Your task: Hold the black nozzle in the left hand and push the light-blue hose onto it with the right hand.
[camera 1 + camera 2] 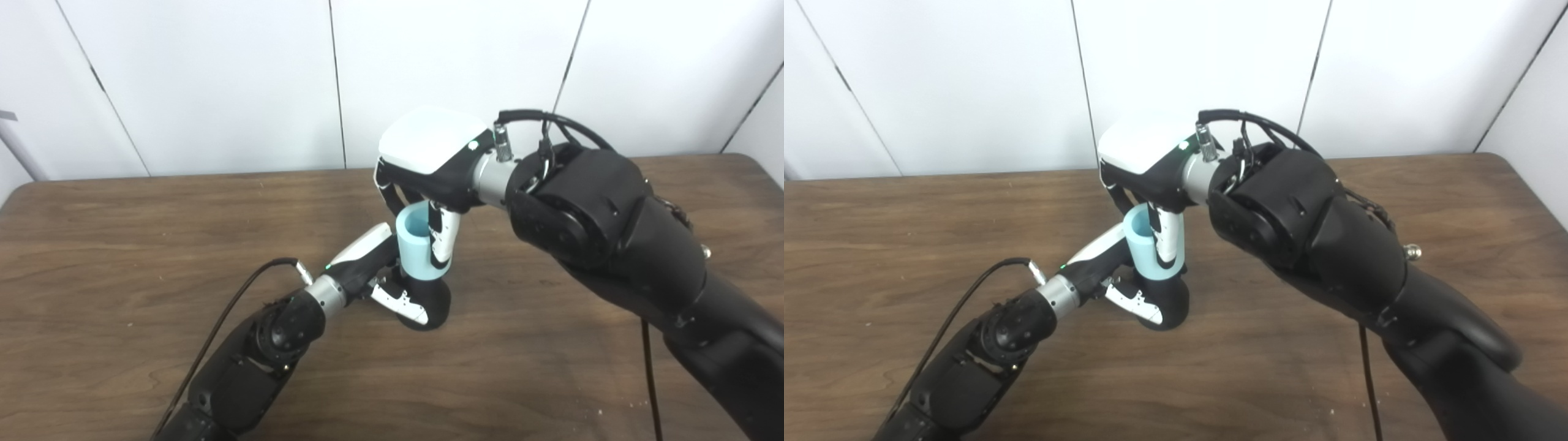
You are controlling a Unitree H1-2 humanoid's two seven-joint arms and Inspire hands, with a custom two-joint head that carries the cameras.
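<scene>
In the left eye view, the left hand is wrapping its fingers around the black nozzle, which is standing with its base on the desk. The right hand is reaching down from above, fingers closed around the light-blue hose, which is sitting upright on top of the nozzle with its open mouth facing up. The main risk, as I judge it, is the hose going on crooked: a push that is off the nozzle's axis could be buckling the soft wall or tipping the nozzle out of the left hand's hold (the base looks narrow against the desk). A slack grip on the nozzle would be letting it skid sideways instead.

In the right eye view, the same stack is showing, hose above nozzle, and the right hand's fingers are lying along the hose's side. How far the hose is already seated I cannot tell, since the hose's own wall is hiding how deep the nozzle goes. The desk is dark brown wood grain with a few pale crumbs near its front edge, and behind it white wall panels with dark seams are closing off the room.
</scene>
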